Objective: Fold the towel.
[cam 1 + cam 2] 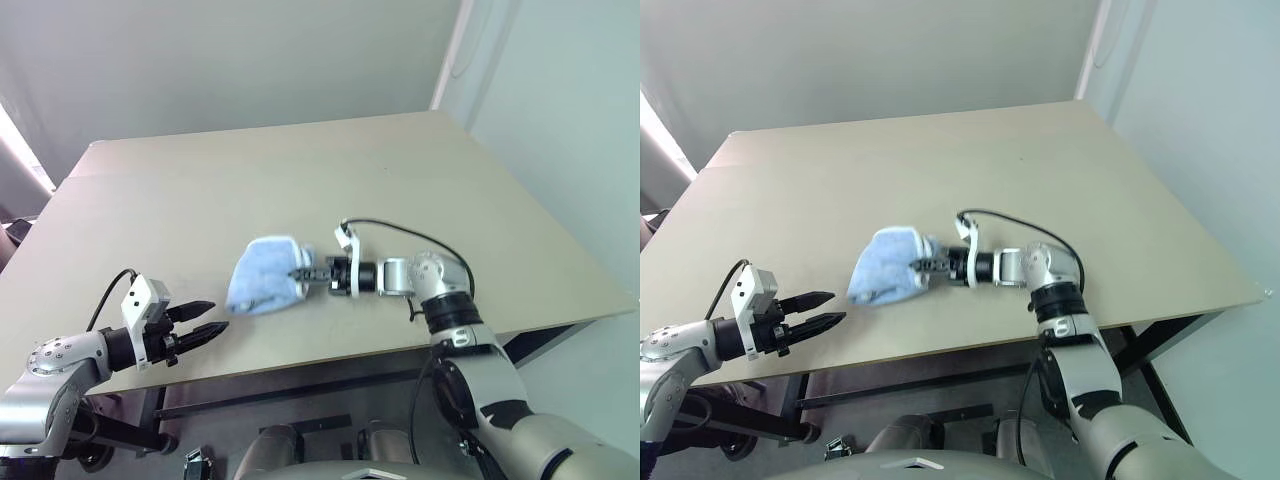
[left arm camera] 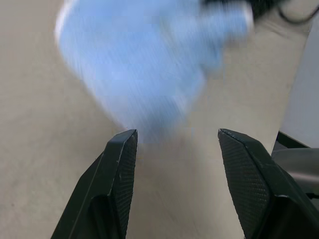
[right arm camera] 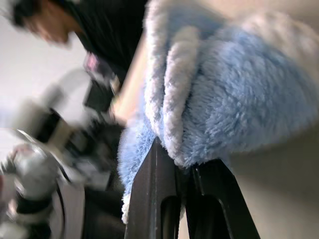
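Note:
The light blue towel (image 1: 264, 275) lies bunched on the tan table (image 1: 300, 180), near its front edge. My right gripper (image 1: 303, 274) points left and is shut on the towel's right edge, lifting that edge off the surface; the right wrist view shows the white-trimmed edge (image 3: 174, 99) pinched between the black fingers (image 3: 149, 194). My left gripper (image 1: 208, 320) hovers at the front left corner of the table, a short way left of the towel, open with nothing between its fingers (image 2: 117, 184). The towel (image 2: 144, 59) lies just ahead of it.
A black cable (image 1: 400, 232) loops over the table behind my right wrist. The table's front edge (image 1: 330, 358) runs just below both grippers. A person (image 3: 60, 20) is blurred in the background of the right wrist view.

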`<action>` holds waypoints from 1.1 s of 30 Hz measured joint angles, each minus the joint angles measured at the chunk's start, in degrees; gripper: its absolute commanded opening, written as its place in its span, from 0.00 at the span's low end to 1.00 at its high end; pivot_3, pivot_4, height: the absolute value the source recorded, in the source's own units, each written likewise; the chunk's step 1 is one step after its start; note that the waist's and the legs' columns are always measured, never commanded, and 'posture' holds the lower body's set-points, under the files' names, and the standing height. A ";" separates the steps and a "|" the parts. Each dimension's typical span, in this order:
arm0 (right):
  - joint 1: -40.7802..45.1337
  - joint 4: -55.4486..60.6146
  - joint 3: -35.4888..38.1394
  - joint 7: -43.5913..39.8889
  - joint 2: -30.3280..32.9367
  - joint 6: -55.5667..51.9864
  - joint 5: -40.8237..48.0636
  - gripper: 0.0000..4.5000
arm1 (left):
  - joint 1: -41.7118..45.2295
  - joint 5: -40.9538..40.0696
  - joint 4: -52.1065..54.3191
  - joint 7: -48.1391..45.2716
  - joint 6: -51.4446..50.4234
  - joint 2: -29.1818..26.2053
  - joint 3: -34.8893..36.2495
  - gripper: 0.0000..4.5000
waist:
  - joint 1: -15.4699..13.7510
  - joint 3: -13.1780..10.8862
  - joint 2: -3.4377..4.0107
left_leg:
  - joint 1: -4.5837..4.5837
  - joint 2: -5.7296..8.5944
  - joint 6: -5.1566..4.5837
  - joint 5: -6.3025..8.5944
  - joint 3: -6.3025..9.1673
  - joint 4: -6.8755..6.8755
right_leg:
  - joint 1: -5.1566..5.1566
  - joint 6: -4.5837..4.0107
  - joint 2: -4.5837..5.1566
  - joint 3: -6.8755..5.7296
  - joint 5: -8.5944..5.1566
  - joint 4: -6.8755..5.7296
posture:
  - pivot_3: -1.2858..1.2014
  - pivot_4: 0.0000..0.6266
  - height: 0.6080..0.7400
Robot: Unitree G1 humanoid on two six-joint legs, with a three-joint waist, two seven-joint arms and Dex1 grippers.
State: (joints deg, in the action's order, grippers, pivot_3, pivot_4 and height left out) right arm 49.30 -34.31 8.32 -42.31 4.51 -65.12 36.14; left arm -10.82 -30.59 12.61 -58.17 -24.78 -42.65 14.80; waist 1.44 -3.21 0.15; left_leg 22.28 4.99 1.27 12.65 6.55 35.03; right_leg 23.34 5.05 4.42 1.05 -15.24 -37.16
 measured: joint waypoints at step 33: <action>11.35 -38.60 13.27 11.12 4.99 28.58 -11.21 1.00 | -2.22 0.21 0.52 2.81 0.43 0.26 2.37 0.61 | 2.34 -0.03 0.07 | 0.01 0.08 -0.05 -0.05 0.01 0.00 | -0.25 -0.02 0.05 0.09 -0.01 0.04 | 0.52 0.00 1.00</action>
State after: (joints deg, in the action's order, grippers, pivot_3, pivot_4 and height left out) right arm 60.65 -72.91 21.59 -31.19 9.50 -36.54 24.92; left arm -13.03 -30.39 13.12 -55.36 -24.35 -42.39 17.17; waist 3.78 -3.24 0.21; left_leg 22.29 5.07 1.22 12.60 6.56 35.03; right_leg 23.09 5.03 4.47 1.13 -15.25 -37.12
